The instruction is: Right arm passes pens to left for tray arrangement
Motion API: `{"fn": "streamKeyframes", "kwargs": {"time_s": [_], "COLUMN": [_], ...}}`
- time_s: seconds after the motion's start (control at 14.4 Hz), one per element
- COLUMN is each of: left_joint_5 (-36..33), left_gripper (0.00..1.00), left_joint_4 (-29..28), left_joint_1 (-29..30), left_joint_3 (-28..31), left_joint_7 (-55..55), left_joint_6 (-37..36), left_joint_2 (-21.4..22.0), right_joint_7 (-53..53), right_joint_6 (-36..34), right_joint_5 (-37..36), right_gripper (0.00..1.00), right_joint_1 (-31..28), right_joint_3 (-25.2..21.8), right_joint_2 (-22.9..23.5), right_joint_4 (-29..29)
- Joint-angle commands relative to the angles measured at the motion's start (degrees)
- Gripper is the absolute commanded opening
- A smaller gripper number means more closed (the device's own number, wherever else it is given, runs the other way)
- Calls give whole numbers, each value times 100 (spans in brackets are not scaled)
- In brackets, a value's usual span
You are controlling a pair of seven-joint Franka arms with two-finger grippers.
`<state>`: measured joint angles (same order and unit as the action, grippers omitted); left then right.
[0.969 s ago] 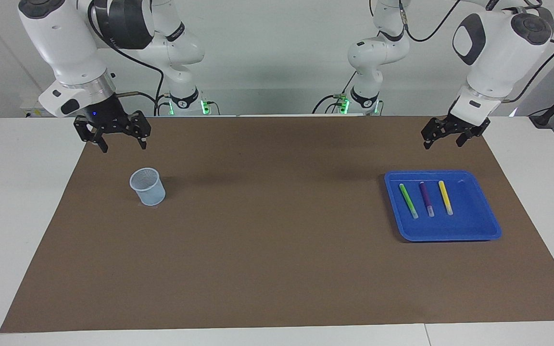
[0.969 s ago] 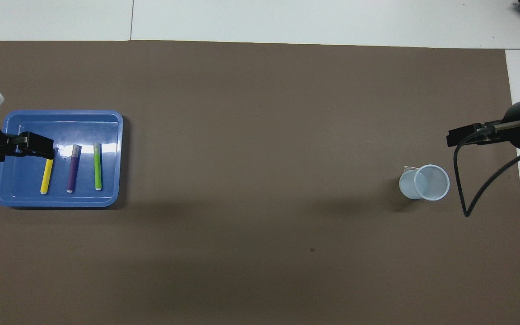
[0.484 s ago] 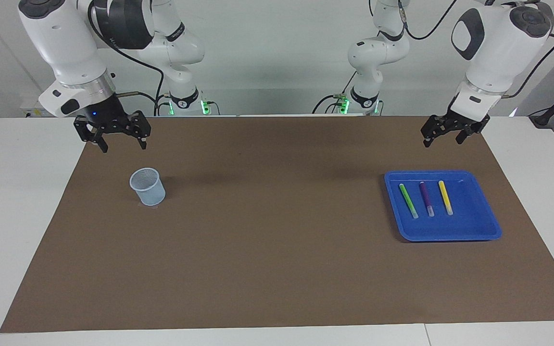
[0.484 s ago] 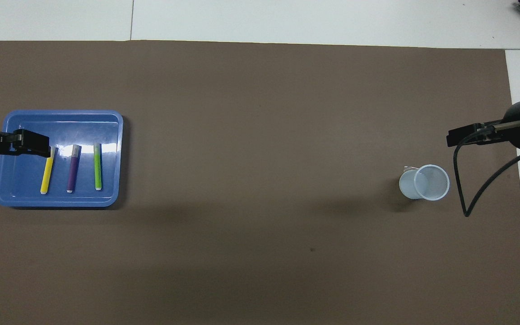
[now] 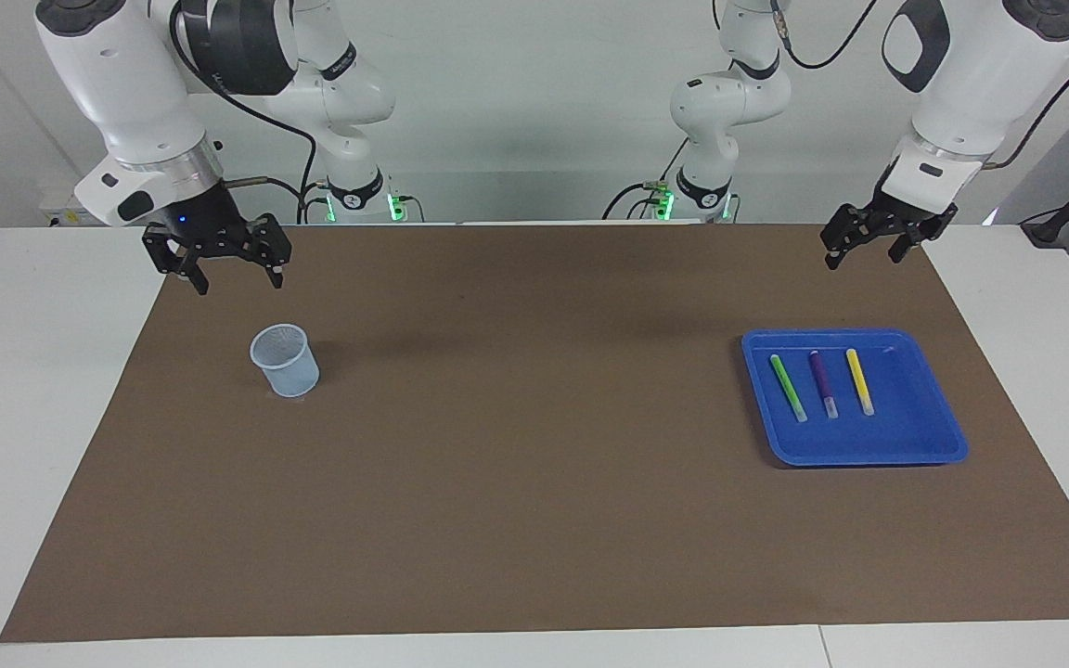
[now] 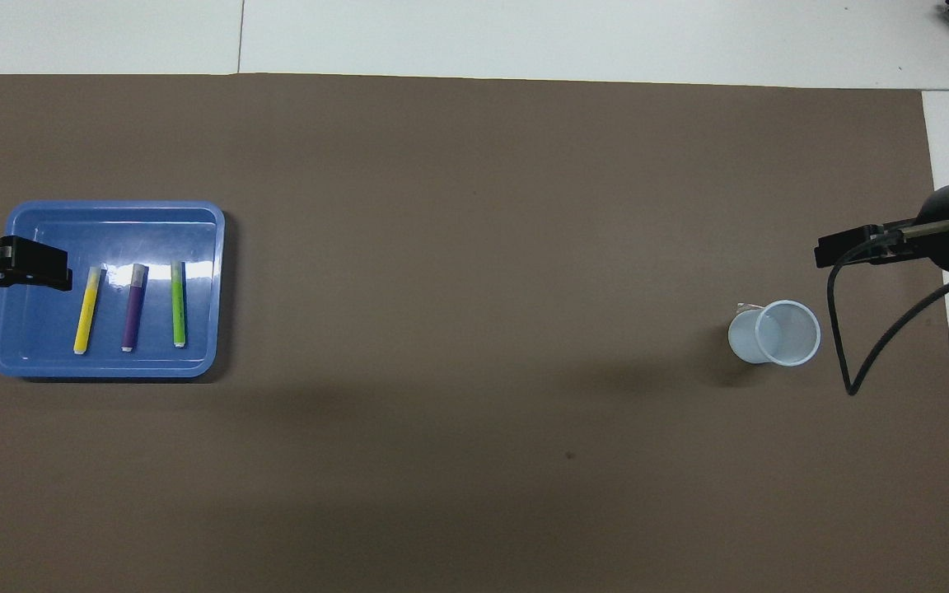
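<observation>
The blue tray [image 5: 915, 422] [image 6: 112, 231] lies toward the left arm's end of the table. Three pens rest side by side in it: green [image 5: 788, 388] [image 6: 179, 303], purple [image 5: 823, 383] [image 6: 134, 306] and yellow [image 5: 859, 380] [image 6: 87, 310]. My left gripper [image 5: 862, 252] [image 6: 46, 268] hangs open and empty in the air, high above the tray, touching nothing. At the other end of the table my right gripper [image 5: 239, 278] [image 6: 841, 249] is also open and empty, raised over the mat beside the mesh cup.
A small pale blue mesh cup [image 5: 285, 360] [image 6: 775, 332] stands upright toward the right arm's end. A brown mat [image 5: 534, 482] covers most of the white table. A black cable [image 6: 853, 362] loops down from the right wrist.
The left gripper has lifted a little, almost straight up, still open. Pens, tray, cup and right arm have not moved.
</observation>
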<state>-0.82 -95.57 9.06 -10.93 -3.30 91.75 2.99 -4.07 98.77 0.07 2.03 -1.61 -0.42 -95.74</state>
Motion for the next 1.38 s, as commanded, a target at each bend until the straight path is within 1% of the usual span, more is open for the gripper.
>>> {"fn": "streamKeyframes", "kwargs": {"time_s": [0.0,1.18,1.31], "left_joint_5": [38,47,38], "left_gripper": [100,100,100], "left_joint_4": [21,-14,-6], "left_joint_1": [-89,-62,-123], "left_joint_3": [117,117,257], "left_joint_7": [66,66,40], "left_joint_6": [-132,53,35], "left_joint_2": [44,79,70], "right_joint_7": [-120,-111,-111], "right_joint_6": [-68,-68,-77], "right_joint_5": [-42,-42,-42], "right_gripper": [100,100,100], "right_joint_1": [-54,-54,-54], "right_joint_3": [47,47,38], "right_joint_2": [-64,-64,-64], "right_joint_4": [-24,-24,-24]}}
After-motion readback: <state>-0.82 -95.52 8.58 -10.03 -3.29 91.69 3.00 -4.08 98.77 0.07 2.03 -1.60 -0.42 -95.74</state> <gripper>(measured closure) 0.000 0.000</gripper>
